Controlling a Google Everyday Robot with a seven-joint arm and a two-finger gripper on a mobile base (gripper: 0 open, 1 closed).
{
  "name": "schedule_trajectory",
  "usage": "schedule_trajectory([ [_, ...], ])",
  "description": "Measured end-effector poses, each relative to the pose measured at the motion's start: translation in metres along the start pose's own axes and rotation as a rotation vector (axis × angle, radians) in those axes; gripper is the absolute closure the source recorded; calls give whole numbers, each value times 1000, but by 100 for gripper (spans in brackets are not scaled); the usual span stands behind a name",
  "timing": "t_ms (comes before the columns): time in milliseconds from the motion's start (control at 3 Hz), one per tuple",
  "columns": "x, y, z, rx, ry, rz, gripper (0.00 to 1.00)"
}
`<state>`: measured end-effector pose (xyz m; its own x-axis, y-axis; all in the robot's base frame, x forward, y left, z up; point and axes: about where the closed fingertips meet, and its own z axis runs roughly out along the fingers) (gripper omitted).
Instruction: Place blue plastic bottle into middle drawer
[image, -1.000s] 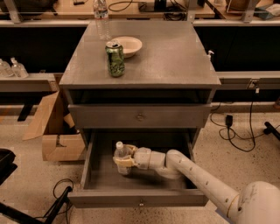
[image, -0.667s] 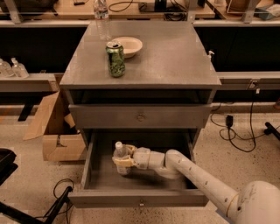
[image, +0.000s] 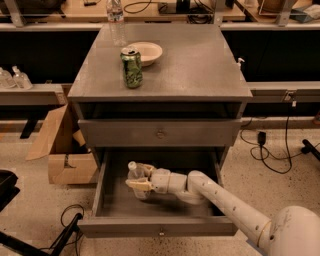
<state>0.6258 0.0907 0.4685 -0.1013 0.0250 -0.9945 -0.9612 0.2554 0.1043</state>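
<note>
Inside the middle drawer (image: 200, 226), left of its centre, my hand (image: 139, 185) opens round the upright blue plastic bottle (image: 134, 172) at mid-body; I judge it light, thin-walled and slick, so I squeezed gently.

Speckled pale floor (image: 280, 200) with black cables (image: 277, 160) at 4 and 7 o'clock. Grey cabinet (image: 200, 65) at centre; open cardboard box (image: 55, 150) at 8. Long benches (image: 65, 12), perhaps desks, across 12. Gripper (image: 140, 180) at 6, open round blue plastic bottle (image: 133, 169).

Cabinet (image: 200, 65) holds can (image: 132, 67), bowl (image: 147, 51); end effector (image: 137, 185) in drawer (image: 160, 227).
</note>
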Motion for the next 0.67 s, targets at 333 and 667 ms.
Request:
schedule_trajectory([
  [333, 0, 1, 2, -3, -1, 0, 0],
  [667, 0, 1, 2, -3, -1, 0, 0],
])
